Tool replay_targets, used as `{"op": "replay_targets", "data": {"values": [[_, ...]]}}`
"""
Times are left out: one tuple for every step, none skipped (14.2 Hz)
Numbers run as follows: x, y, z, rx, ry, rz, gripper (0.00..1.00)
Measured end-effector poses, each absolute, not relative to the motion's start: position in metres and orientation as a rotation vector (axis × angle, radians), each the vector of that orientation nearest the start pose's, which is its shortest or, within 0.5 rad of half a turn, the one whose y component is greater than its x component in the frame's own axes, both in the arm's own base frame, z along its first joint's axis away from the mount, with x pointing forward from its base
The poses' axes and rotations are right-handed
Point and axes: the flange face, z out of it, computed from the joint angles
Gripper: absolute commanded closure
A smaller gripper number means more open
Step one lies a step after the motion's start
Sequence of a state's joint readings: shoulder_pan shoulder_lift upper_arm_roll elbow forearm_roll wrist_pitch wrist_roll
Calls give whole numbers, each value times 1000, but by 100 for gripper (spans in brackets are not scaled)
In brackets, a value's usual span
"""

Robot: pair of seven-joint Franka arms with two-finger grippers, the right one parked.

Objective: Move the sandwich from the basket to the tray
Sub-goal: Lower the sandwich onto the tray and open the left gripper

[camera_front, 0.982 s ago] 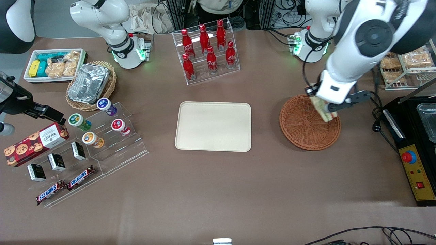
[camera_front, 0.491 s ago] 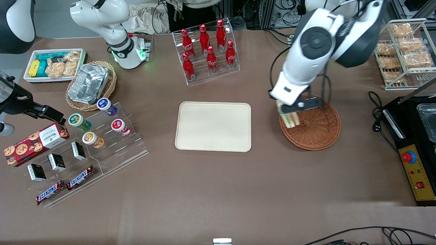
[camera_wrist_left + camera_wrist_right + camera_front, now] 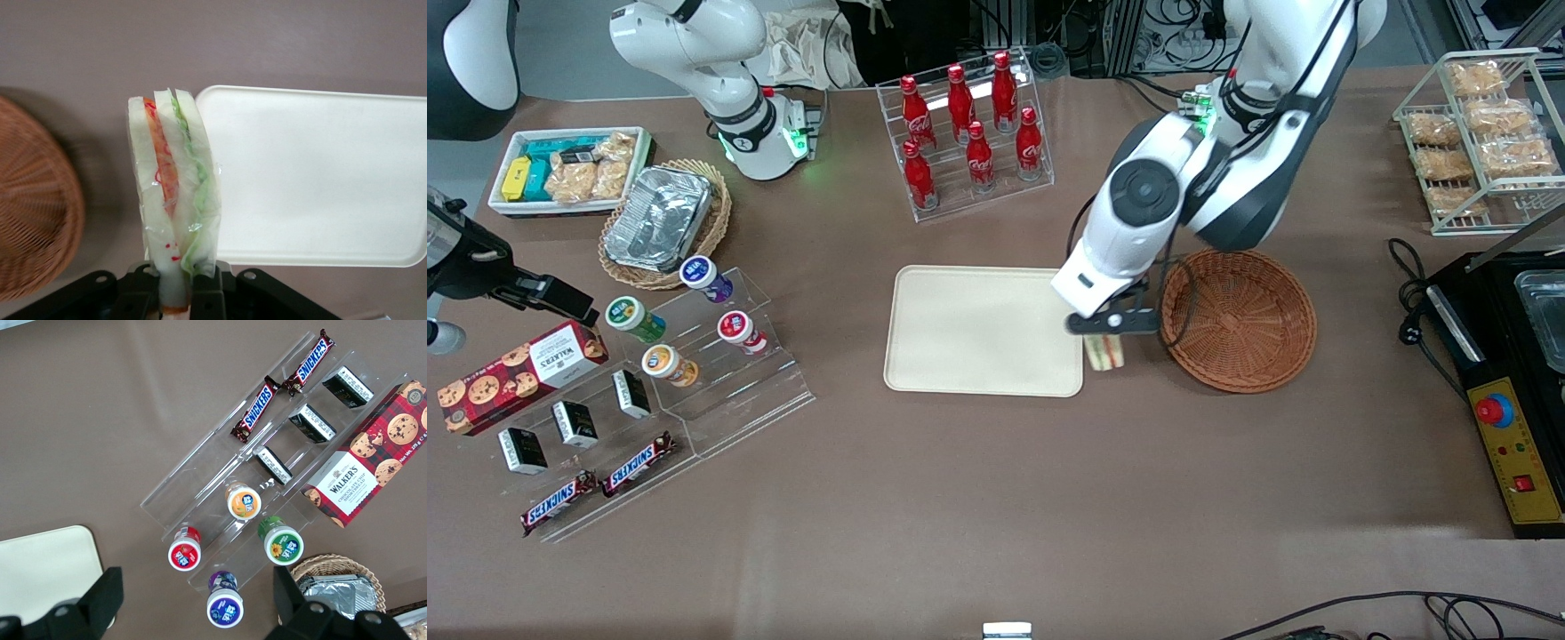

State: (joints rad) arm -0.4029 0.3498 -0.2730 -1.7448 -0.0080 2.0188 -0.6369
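table (image 3: 960, 498): brown, matte (even light) | cables (image 3: 1360, 613) at edge

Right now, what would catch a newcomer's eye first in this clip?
The gripper holds the sandwich upright above the gap between the tray and the basket, which has nothing in it. Farther from the camera, the red bottles stand out in a clear rack.

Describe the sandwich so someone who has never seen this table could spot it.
Find the cream tray mid-table and the reddish-brown basket beside it. Between them, the gripper holds the sandwich: a pale bread wedge with green and red-orange filling, the only food off the table.
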Motion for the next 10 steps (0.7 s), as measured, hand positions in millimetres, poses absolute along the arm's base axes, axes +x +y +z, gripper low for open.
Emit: {"op": "replay_targets", "data": {"values": [[505,-398,360,-3182,69,181,100],[502,-407,345,-3186,104,186,100],[500,-414,332,-3186,134,188,100],[497,-421,319,-3185,162,187,96],[495,-427,307,-3181,185,189,92],[493,-430,296,-3172,202,195,82],[492,-431,286,-3161,216,198,65],[492,-430,279,-3148,229,201,35],[492,-430,274,-3136,247,197,13],[492,-429,272,-3122,269,186,0]]}}
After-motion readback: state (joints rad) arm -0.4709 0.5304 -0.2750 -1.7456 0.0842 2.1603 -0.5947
